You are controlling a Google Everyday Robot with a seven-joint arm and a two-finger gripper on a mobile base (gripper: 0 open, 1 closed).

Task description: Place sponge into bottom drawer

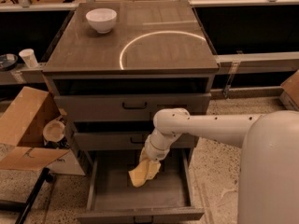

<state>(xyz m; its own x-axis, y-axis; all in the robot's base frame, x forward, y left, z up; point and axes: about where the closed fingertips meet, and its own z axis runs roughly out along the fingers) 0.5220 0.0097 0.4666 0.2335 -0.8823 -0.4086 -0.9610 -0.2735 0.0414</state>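
Note:
The pale-yellow sponge [141, 171] hangs from my gripper [147, 164], which is shut on its upper end. Both sit over the open bottom drawer [112, 197], a wide grey-brown tray pulled out at the foot of the cabinet. The sponge's lower end is inside the drawer space, just above or touching its floor near the middle; I cannot tell which. My white arm reaches in from the lower right.
Two closed drawers with black handles [134, 106] sit above. A white bowl [101, 19] stands on the cabinet top [163, 50]. An open cardboard box [23, 125] lies on the floor to the left. A paper cup [29, 58] stands on a ledge at left.

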